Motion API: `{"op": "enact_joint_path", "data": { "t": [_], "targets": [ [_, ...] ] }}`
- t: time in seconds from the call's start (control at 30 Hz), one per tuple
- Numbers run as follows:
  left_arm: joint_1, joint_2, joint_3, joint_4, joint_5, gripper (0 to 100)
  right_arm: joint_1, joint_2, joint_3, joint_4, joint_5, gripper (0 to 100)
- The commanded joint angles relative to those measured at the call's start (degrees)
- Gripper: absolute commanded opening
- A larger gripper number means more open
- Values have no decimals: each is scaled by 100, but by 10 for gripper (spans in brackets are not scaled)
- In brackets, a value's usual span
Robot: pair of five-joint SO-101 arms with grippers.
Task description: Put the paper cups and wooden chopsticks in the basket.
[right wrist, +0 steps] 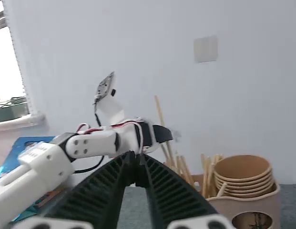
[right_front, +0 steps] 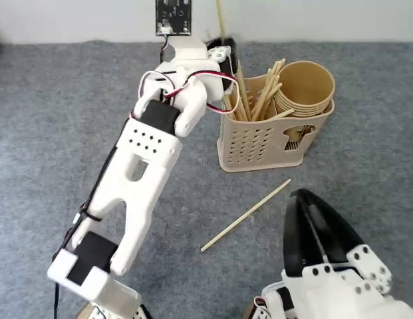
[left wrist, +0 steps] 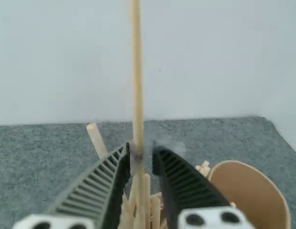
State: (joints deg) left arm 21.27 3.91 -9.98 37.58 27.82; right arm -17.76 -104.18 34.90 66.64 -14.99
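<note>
Over the basket (right_front: 249,149), the left gripper (left wrist: 139,155) clamps one chopstick (left wrist: 135,71) upright, beside the stacked paper cups (right_front: 306,86). Best lowered straight among the sticks, clear of the rim, then released. The right gripper (right wrist: 137,164) is pinched closed on nothing; a loose chopstick (right_front: 246,214) lies on open carpet (right_front: 60,133) near the basket.

Cups (right_front: 306,86) in basket (right_front: 253,149) (one chopstick (right_front: 246,214) outside)

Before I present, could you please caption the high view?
Left pincer grips an upright chopstick at the basket; a loose chopstick lies on the table.
</note>
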Motion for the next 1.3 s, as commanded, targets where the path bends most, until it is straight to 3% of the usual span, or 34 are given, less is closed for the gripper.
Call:
{"op": "enact_joint_path", "data": {
  "t": [0.0,0.27,0.47,0.73,0.83,1.0,1.17,1.27],
  "targets": [
    [114,-756,-48,527,-70,194,426,13,-229,-110,35,9],
    [220,-1644,-48,1530,-88,228,752,31,-202,-224,35,9],
    [193,-2136,-40,2866,-176,228,752,31,-193,-224,35,9],
    [202,-2629,-4,4932,-1407,228,752,31,-193,-224,35,9],
    [97,-2787,374,5310,-1688,228,752,40,-158,-207,35,9],
    [-932,-3015,1429,5336,-3024,228,752,31,185,-303,35,9],
    [-2365,-3024,2721,4510,-4466,228,752,22,308,-462,35,9],
    [-2840,-3015,3336,4290,-5222,227,752,22,334,-470,35,9]
  ]
}}
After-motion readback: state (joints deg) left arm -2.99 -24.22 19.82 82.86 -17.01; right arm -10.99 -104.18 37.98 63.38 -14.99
